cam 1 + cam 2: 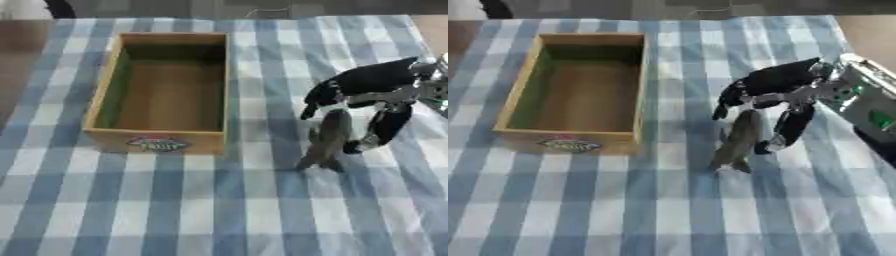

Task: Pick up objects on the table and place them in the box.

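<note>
A grey fish-shaped toy [327,140] lies, tail towards the near edge, on the blue-and-white checked cloth, right of the box. My right hand [367,87] comes in from the right edge and is open around the toy's upper end, fingers on the left side and thumb [385,127] on the right. The open wooden box [105,92] stands at the left centre; its inside shows nothing in it. A label [157,144] marks its front wall. My left hand shows in neither view.
The checked tablecloth [219,210] covers the table. Bare brown table shows at the far left [17,60] and far right corner. A dark shape [59,7] sits beyond the table's far edge.
</note>
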